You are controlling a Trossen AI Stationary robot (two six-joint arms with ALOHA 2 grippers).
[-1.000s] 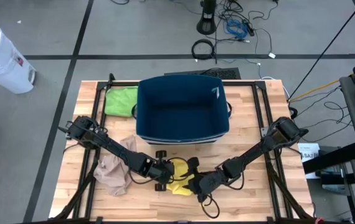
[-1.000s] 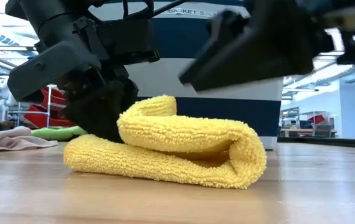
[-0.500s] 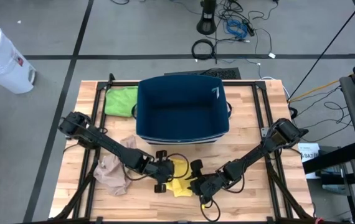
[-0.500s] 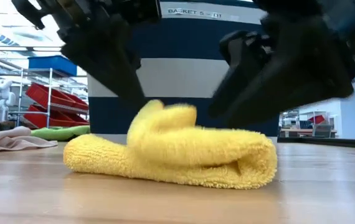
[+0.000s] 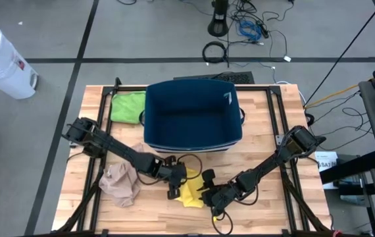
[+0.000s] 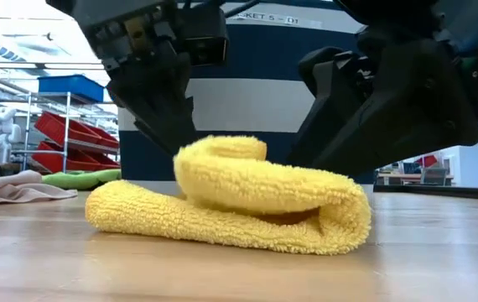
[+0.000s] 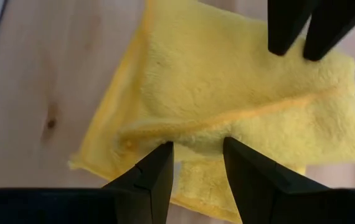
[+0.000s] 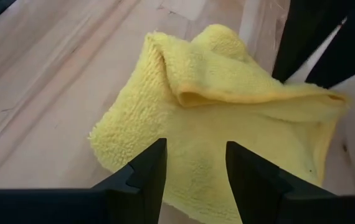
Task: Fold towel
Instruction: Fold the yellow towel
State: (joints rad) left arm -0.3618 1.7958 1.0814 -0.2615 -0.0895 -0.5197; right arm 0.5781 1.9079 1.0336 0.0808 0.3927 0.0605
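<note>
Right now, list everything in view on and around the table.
yellow towel: one, yellow, partly folded, near front edge of table.
beige cloth: one, beige, crumpled, left of the towel.
green cloth: one, green, back left corner, beside the bin.
bin: one, dark blue, back centre of table.
table: one, light wood, black frame.
white container: one, white, on floor, back left.
cables: several, dark, floor behind table.
left gripper: fingers apart, over the towel.
right gripper: fingers apart, over the towel.
</note>
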